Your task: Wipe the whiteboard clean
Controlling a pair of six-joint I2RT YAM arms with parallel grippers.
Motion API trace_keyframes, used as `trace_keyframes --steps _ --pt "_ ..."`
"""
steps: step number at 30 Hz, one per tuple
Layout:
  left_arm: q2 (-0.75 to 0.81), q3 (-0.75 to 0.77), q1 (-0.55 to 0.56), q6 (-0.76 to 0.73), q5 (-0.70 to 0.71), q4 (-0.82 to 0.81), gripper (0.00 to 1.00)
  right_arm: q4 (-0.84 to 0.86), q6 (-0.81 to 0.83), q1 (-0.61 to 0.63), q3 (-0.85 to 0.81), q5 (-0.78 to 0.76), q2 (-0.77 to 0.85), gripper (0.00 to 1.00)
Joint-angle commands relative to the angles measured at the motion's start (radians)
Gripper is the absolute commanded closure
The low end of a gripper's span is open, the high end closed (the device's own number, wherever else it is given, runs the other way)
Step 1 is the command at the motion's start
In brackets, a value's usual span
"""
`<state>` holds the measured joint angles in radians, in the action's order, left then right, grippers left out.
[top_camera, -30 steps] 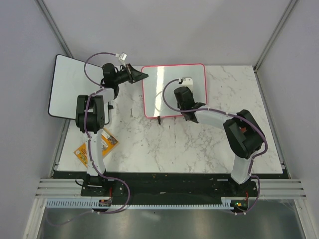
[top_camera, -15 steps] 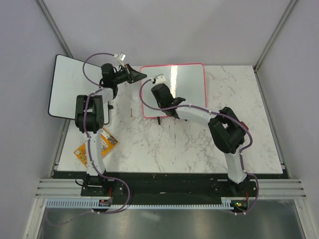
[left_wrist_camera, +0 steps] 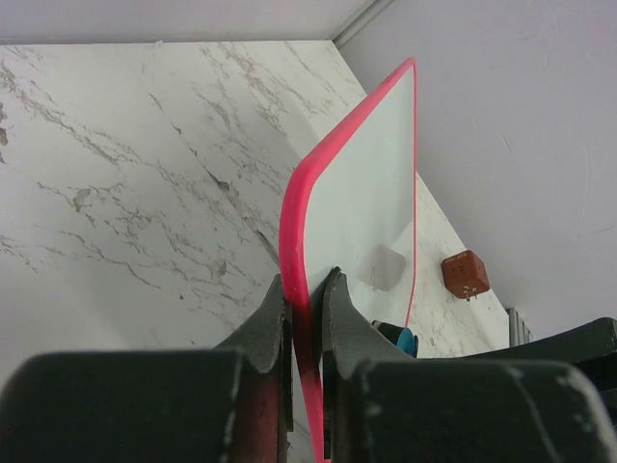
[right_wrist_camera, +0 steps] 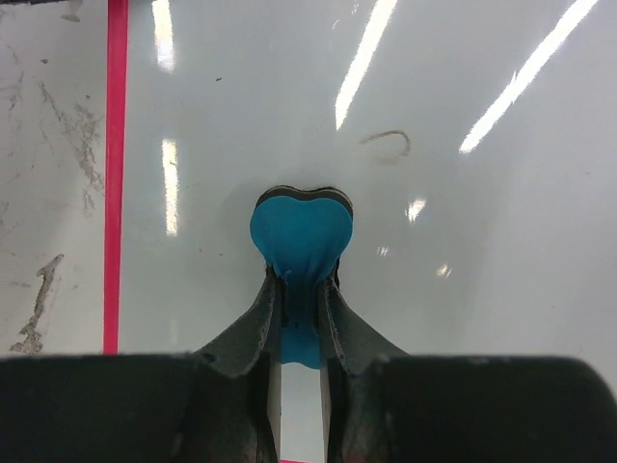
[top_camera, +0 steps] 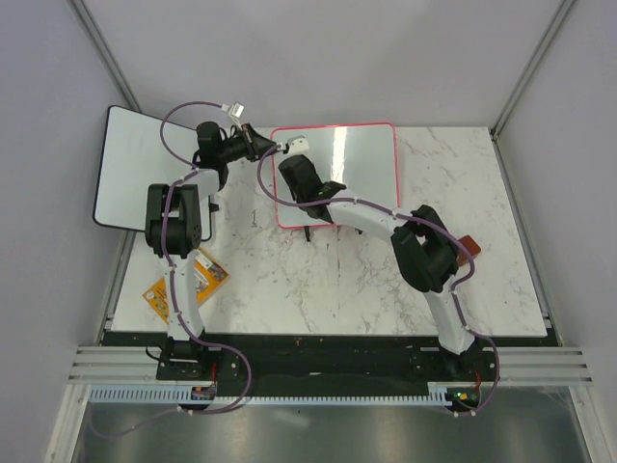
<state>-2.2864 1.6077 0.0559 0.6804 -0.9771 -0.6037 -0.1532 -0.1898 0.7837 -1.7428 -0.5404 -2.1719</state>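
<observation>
Enclosed by pale walls, the marbled table carries the whiteboard at its far middle, pink rim outermost. Progress: the face seen from the right wrist reads largely clean and glossy, showing mainly ceiling-light reflections. One brown curl of ink is left just ahead of the pad, along with a few faint specks. Erasing is therefore judged well advanced but not complete. The condition of the whole board cannot be confirmed, since the right arm covers part of it in the overhead view. Hands: the left gripper is pinched tight on the pink rim at the board's far left corner, with its fingers on either side of the edge, apparently steadying it. The right gripper is drawn in to a narrow gap around a blue eraser pad. The pad's rounded head is pressed against the board surface, near the left rim.
</observation>
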Motion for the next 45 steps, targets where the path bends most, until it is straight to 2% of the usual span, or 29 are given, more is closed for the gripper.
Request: trace_keyframes --steps 1,11,22,33,38,41,45 --pt "-0.016 0.008 0.044 -0.278 -0.018 0.004 0.98 0.066 -0.089 -0.092 0.003 0.020 -0.060 1.00" --pt "-0.016 0.008 0.044 -0.288 -0.018 0.012 0.98 0.089 -0.103 -0.227 0.051 0.020 0.003 1.00" --pt "-0.022 0.008 0.044 -0.269 -0.018 -0.002 0.98 0.096 -0.120 -0.339 0.238 -0.003 0.102 1.00" --pt "-0.018 -0.012 0.044 -0.269 -0.011 -0.005 0.98 0.118 -0.143 -0.317 0.359 0.109 0.184 1.00" --pt "0.010 -0.064 0.042 -0.234 0.020 -0.065 0.98 0.145 -0.210 -0.304 0.517 0.097 0.267 1.00" --pt "0.019 -0.077 0.039 -0.228 0.025 -0.065 0.98 0.218 -0.243 -0.299 0.629 0.117 0.354 1.00" --pt "0.033 -0.089 0.032 -0.213 0.037 -0.076 0.98 0.236 -0.234 -0.281 0.718 0.122 0.431 1.00"
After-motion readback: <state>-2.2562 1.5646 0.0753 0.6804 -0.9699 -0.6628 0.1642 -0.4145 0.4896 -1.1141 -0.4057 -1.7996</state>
